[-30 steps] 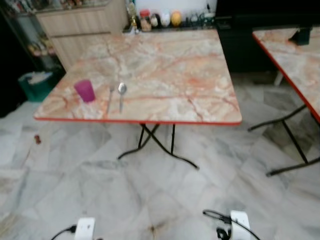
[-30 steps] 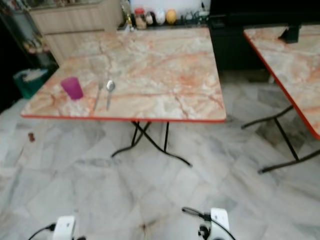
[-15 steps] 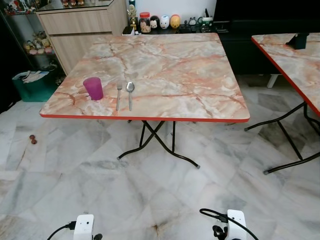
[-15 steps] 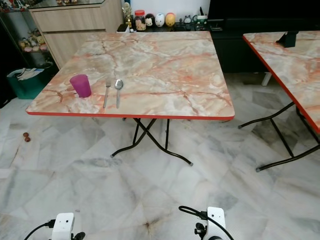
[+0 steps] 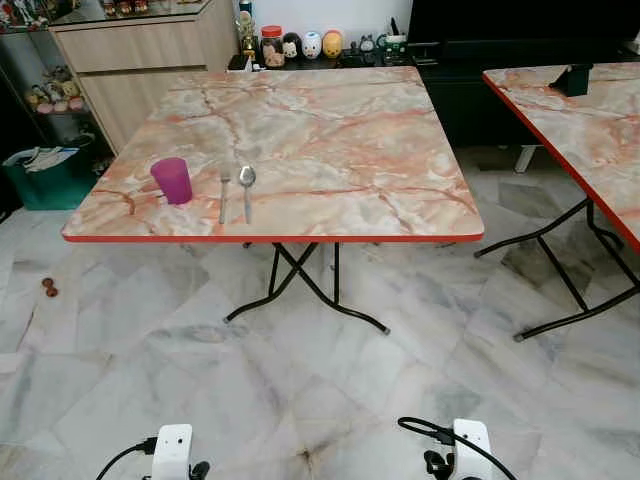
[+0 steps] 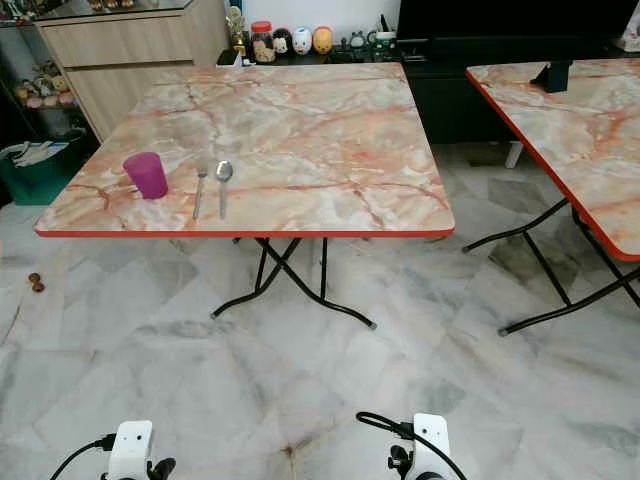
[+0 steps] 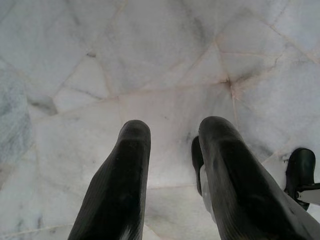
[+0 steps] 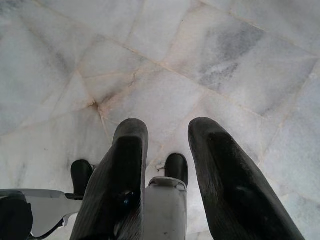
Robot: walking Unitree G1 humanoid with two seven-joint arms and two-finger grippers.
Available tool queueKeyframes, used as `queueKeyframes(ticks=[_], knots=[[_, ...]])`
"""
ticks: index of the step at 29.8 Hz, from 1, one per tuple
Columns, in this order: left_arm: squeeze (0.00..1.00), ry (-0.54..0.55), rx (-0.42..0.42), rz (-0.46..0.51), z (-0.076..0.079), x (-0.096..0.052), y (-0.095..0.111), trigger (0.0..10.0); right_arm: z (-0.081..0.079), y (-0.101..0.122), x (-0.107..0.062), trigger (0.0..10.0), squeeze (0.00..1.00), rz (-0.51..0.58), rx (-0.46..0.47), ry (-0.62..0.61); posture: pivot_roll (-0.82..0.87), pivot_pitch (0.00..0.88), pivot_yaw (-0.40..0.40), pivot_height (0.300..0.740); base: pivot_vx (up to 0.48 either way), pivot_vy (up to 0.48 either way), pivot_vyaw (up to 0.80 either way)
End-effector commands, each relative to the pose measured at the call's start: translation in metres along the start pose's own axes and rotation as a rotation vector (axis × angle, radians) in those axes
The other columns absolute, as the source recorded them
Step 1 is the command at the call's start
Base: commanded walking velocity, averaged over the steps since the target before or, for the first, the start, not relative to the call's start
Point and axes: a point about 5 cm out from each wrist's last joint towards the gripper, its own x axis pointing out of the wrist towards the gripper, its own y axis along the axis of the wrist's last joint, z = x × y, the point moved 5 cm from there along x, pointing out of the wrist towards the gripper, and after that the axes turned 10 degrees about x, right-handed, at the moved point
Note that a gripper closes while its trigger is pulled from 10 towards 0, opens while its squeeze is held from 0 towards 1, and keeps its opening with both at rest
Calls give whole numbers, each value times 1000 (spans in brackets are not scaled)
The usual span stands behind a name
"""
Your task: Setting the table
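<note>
A marble-patterned folding table (image 5: 330, 130) with a red edge stands ahead of me. Near its front left corner sit a purple cup (image 5: 172, 180), a fork (image 5: 224, 192) and a spoon (image 5: 247, 186), side by side. Both arms hang low by my sides. My left gripper (image 7: 170, 135) points down at the floor, open, nothing between its fingers. My right gripper (image 8: 167, 132) also points at the floor, open and empty.
A second marble table (image 5: 580, 120) stands to the right, with a gap of marble floor between the two. A wooden cabinet (image 5: 140, 50) and a shelf of small figurines (image 5: 300, 45) are behind the table. A green bin (image 5: 45, 175) sits at the left.
The whole picture has shifted and sharpened as the camera moved; the table now sits slightly further left in view. The cup, fork and spoon keep their places on it.
</note>
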Motion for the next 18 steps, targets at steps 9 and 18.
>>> queueKeyframes(ticks=[9, 18], knots=[[0, -4, 3, 18, 2, 1, 5, 10000, -1, -1, 0, 10000, 0, -4, -5, 0, -35, 0, 56, 740, 0, 0, 0], [0, -19, -9, 26, 6, 1, 7, 10000, 0, 1, 0, 10000, 0, 2, 2, -7, -33, 0, 52, 740, 0, 0, 0]])
